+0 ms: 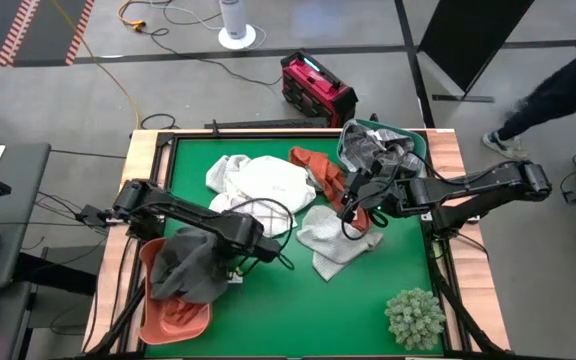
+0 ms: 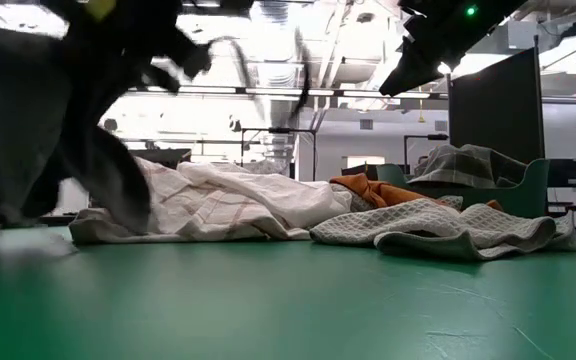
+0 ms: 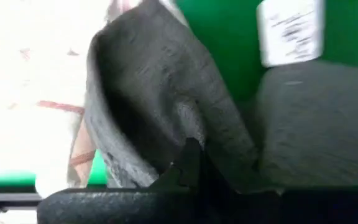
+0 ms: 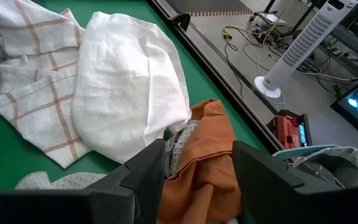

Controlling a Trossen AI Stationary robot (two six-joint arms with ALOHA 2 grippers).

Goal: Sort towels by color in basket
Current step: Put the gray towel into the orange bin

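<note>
- Towels lie mid-table; my left gripper holds the grey towel over the orange basket.
- Its hanging end may fall outside the rim when I let go.
- My right gripper, jaws half open around the orange towel, could also pinch the white towel.

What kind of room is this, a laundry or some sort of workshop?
Most likely a robotics lab or test workshop, not a laundry. A green-topped table carries two robot arms, cables trail across the bare floor beside a tower fan, and exposed ceiling ducts run overhead.
</note>
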